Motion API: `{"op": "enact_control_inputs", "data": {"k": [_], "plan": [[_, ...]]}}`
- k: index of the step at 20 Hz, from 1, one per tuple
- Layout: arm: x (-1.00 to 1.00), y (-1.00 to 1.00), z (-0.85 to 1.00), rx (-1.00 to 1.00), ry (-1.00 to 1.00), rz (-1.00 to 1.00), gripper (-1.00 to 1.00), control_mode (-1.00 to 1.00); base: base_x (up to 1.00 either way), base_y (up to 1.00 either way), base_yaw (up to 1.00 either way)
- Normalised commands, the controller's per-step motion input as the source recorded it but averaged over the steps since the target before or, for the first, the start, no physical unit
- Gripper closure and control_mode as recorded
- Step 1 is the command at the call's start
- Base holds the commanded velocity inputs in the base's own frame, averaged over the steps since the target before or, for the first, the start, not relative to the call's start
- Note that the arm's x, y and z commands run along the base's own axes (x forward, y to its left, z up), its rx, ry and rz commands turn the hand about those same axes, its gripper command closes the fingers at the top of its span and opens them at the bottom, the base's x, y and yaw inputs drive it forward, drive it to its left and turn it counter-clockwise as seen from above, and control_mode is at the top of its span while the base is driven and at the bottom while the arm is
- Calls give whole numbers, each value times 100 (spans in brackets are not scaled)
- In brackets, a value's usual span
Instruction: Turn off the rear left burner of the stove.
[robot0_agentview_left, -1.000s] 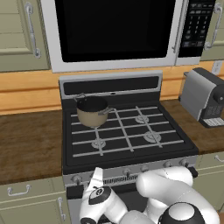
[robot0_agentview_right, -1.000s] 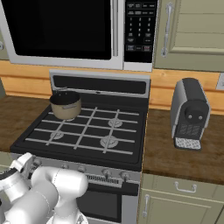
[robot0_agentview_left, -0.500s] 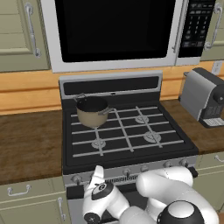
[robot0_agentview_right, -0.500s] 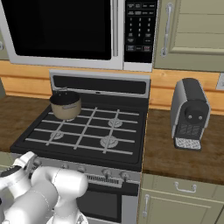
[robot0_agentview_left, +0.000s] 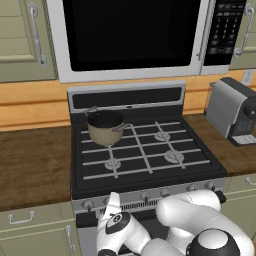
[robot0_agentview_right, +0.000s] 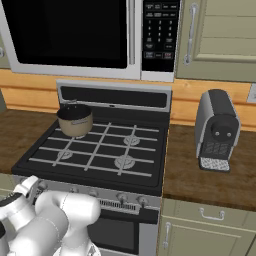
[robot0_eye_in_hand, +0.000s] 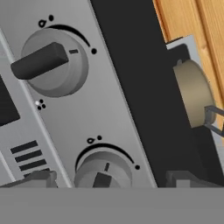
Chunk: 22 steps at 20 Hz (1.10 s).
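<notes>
Round silver knobs (robot0_eye_in_hand: 54, 62), grey-grated stove (robot0_agentview_left: 145, 170)

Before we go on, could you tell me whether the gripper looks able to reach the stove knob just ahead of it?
Probably yes: the open gripper faces the near knob on the stove front, fingertips either side, nothing between.

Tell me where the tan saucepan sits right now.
The tan saucepan sits on the black stove's rear left grate, just in front of the back panel; in the right base view it is at the stove's far left.
</notes>
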Motion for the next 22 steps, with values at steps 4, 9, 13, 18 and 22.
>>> {"op": "enact_control_inputs", "data": {"k": [4, 9, 13, 18, 22], "plan": [[15, 0, 0, 0, 0, 0, -100, -100, 0, 0, 0], [20, 0, 0, 0, 0, -1, 100, -100, 0, 0, 0], [0, 0, 0, 1, 0, 0, 100, -100, 0, 0, 0], [-1, 0, 0, 0, -2, 0, 100, -100, 0, 0, 0], [0, 0, 0, 5, -1, -13, 100, -100, 0, 0, 0]]}}
